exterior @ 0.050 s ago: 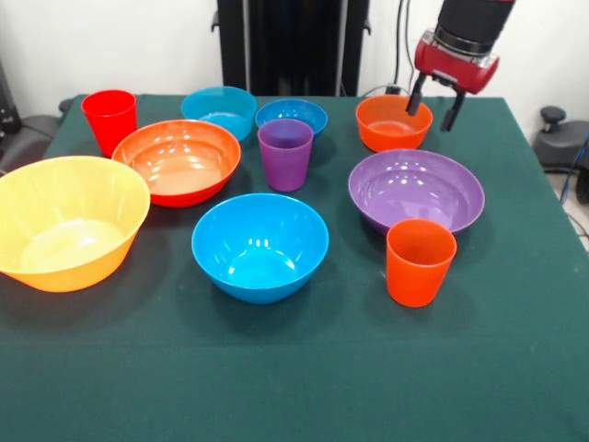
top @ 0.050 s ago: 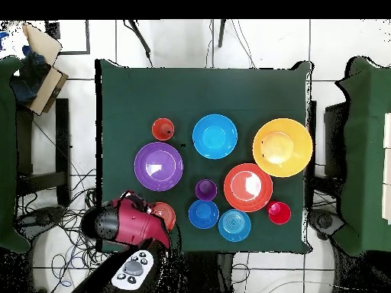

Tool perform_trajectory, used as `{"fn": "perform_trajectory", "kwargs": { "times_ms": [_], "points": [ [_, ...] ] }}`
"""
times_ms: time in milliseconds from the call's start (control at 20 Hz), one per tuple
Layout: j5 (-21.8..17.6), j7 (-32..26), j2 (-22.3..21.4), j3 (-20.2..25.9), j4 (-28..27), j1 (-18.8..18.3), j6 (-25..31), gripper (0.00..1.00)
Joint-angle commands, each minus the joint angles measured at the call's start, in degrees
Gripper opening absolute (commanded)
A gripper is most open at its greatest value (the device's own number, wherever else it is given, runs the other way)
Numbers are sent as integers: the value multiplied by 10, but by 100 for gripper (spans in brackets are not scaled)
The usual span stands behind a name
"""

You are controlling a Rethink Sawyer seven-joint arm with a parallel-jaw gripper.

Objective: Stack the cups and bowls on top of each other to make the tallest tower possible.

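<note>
On the green table [exterior @ 0.050 s ago: 294,387] in the front view, nothing is stacked; all 10 pieces sit separately. Along the far edge, from the left corner: the red cup [exterior @ 0.050 s ago: 109,120], the small teal bowl [exterior @ 0.050 s ago: 219,111], the small blue bowl [exterior @ 0.050 s ago: 291,115] and the small orange bowl [exterior @ 0.050 s ago: 393,122]. The gripper [exterior @ 0.050 s ago: 434,104] hangs above that orange bowl's right rim, its 2 black fingers [exterior @ 0.050 s ago: 416,97] spread apart and holding nothing. The orange-red bowl [exterior @ 0.050 s ago: 178,161] sits just beside the red cup, with the purple cup [exterior @ 0.050 s ago: 285,154] between it and the purple bowl [exterior @ 0.050 s ago: 416,191]. The big yellow bowl [exterior @ 0.050 s ago: 66,221] is at the left edge, the medium blue bowl [exterior @ 0.050 s ago: 259,246] near the middle, and the orange cup [exterior @ 0.050 s ago: 420,261] stands upright, touching or almost touching the purple bowl's near rim.

Overhead view: the red arm [top @ 0.050 s ago: 126,223] reaches in at the table's bottom left corner and covers part of the small orange bowl [top @ 0.050 s ago: 166,214], so the claw itself is hidden here. The small blue bowl [top @ 0.050 s ago: 203,214], teal bowl [top @ 0.050 s ago: 234,225] and red cup [top @ 0.050 s ago: 279,213] line the bottom edge. The yellow bowl [top @ 0.050 s ago: 282,147] is near the right edge, the orange-red bowl [top @ 0.050 s ago: 247,187] just below it. The purple bowl [top @ 0.050 s ago: 158,166] is towards the left edge, with the orange cup [top @ 0.050 s ago: 162,129] above it, the medium blue bowl [top @ 0.050 s ago: 214,136] in the middle and the purple cup [top @ 0.050 s ago: 205,189] below it.
</note>
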Motion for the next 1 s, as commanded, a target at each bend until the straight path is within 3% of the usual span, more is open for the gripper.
{"fn": "perform_trajectory", "kwargs": {
  "times_ms": [50,300,1000],
  "points": [
    [26,124,31,76,-4,-23,-23,100],
    [13,123,31,132,21,-59,-58,100],
    [15,116,49,120,14,-47,-30,100]
  ]
}}
